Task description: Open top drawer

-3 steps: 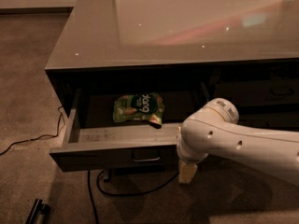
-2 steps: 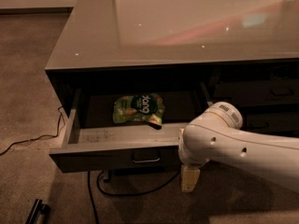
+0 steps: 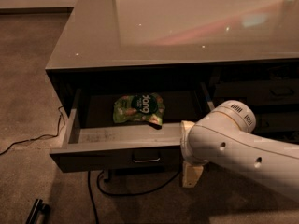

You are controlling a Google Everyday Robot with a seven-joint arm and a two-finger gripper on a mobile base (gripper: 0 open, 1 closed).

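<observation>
Carpet [image 3: 18, 171] fills the lower frame, matte and nubbed, with a black cable [image 3: 90, 190] trailing across it. Just above, the gripper [image 3: 192, 175] hangs below the right end of the top drawer [image 3: 93, 160]; its fingers are wide apart. It has drifted slightly right, clear of the metal bar handle [image 3: 145, 158], while the drawer stayed out, so opening looks done. Inside lies a crinkly green bag [image 3: 138, 109]; beyond, the glossy tabletop [image 3: 177, 27].
</observation>
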